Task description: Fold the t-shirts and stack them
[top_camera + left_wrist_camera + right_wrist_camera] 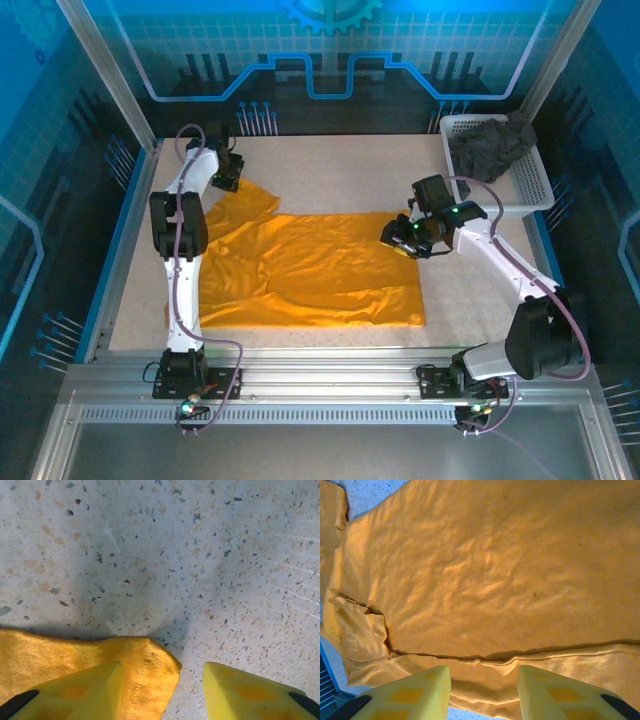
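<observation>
My left gripper (162, 672) hangs open at the far left sleeve of the orange-yellow t-shirt (310, 270). The sleeve tip lies under one finger and nothing is pinched. My right gripper (482, 672) is spread open too, over that shirt's far right edge, with a folded seam just ahead of my fingertips. The shirt lies spread and wrinkled on the table (350, 170). The dark grey t-shirt (495, 145) sits crumpled in the white basket (530, 190), beyond the orange shirt's far right corner. I judge the cloth light and limp, likely to sag and slide. I'd pinch doubled hems or sleeve seams, two corners at once.
</observation>
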Controlling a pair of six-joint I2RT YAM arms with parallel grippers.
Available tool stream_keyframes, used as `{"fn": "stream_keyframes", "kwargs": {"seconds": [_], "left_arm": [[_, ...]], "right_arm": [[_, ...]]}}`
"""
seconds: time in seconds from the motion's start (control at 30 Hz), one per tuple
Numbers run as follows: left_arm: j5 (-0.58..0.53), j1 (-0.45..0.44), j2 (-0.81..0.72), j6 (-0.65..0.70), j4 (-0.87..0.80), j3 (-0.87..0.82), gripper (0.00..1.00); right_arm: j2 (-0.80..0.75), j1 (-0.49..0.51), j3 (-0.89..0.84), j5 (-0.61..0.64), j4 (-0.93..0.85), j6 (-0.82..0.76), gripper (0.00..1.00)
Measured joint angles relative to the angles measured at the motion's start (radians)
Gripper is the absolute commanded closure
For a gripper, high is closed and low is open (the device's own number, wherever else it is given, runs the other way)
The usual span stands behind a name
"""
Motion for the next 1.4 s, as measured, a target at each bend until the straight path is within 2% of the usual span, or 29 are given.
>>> {"fn": "stream_keyframes", "kwargs": {"seconds": [0.4,0.73,0.93,1.1,1.2,1.4], "left_arm": [[0.049,-0.001,0.032,-0.041,0.002,0.008,0.52],[0.162,-0.001,0.041,-0.014,-0.045,0.03,0.52],[0.201,0.0,0.046,0.043,-0.128,0.045,0.61],[0.211,0.005,0.046,0.086,-0.173,0.045,0.83],[0.21,0.009,0.046,0.103,-0.187,0.045,0.99],[0.179,0.007,0.023,0.14,-0.181,0.032,1.0]], "right_arm": [[-0.001,0.0,-0.032,0.0,0.0,0.002,0.59],[0.034,-0.005,-0.023,-0.004,0.0,-0.01,0.59],[0.105,-0.016,0.034,-0.018,0.008,-0.029,0.59],[0.146,-0.017,0.072,-0.023,0.021,-0.038,0.6],[0.161,-0.017,0.085,-0.022,0.023,-0.048,0.61],[0.225,-0.034,0.16,0.021,0.021,-0.066,0.67]]}}
